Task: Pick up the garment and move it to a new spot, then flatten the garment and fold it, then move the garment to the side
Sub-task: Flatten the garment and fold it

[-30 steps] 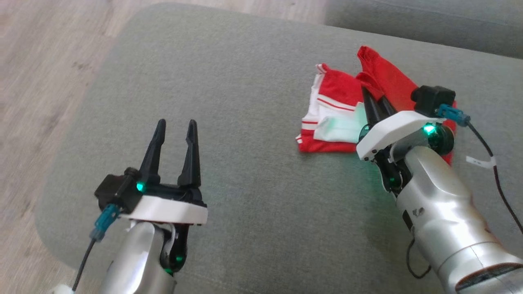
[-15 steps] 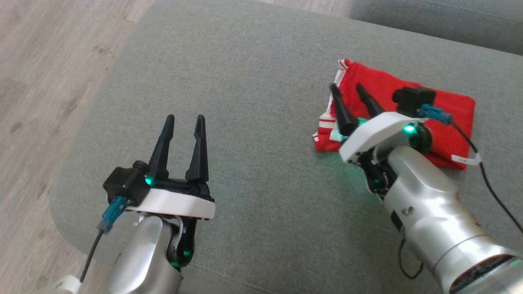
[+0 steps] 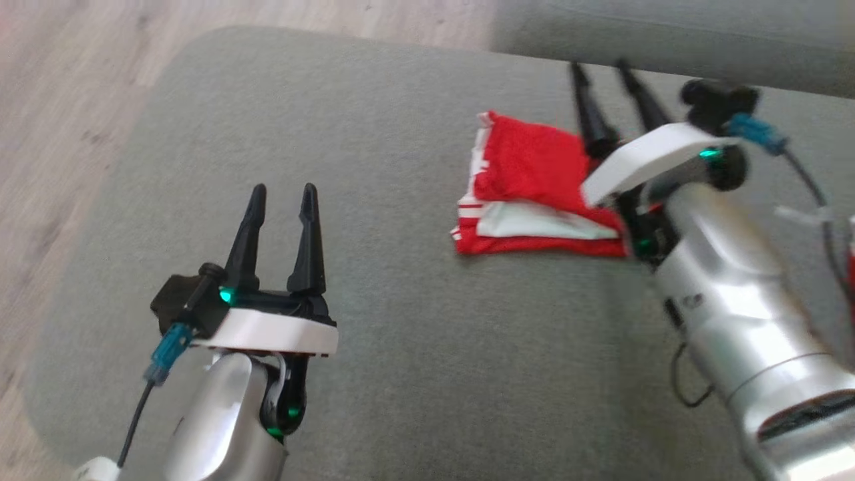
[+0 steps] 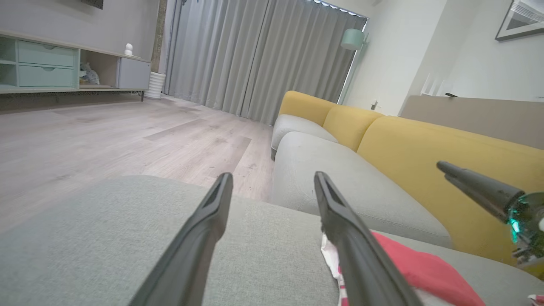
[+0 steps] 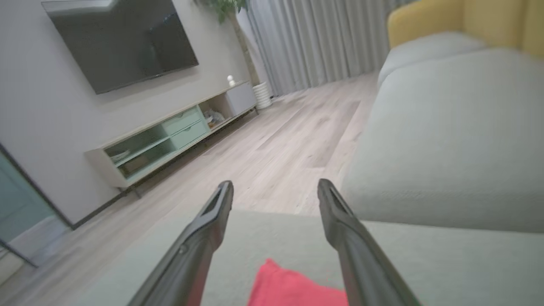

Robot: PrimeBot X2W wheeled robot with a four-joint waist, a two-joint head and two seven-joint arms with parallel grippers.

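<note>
A folded red garment (image 3: 534,180) with white stripes lies flat on the grey ottoman cushion (image 3: 374,200), right of centre in the head view. My right gripper (image 3: 601,65) is raised above the garment's far right part, fingers spread and empty, pointing away toward the sofa. In the right wrist view a red corner of the garment (image 5: 293,289) shows low between the open fingers (image 5: 221,204). My left gripper (image 3: 282,194) hovers open at the lower left, well clear of the cloth. The left wrist view catches the garment (image 4: 408,267) at the lower right.
A grey sofa seat (image 3: 668,33) with yellow backrests (image 4: 425,153) borders the ottoman's far side. Wooden floor (image 3: 67,100) lies to the left of the cushion. A TV console (image 5: 170,136) stands against the far wall. The right arm's cable (image 3: 808,194) hangs by its wrist.
My right gripper opened, let go of the garment and rose away from it. The garment now lies folded flat. The head camera also shifted; the left gripper stayed open.
</note>
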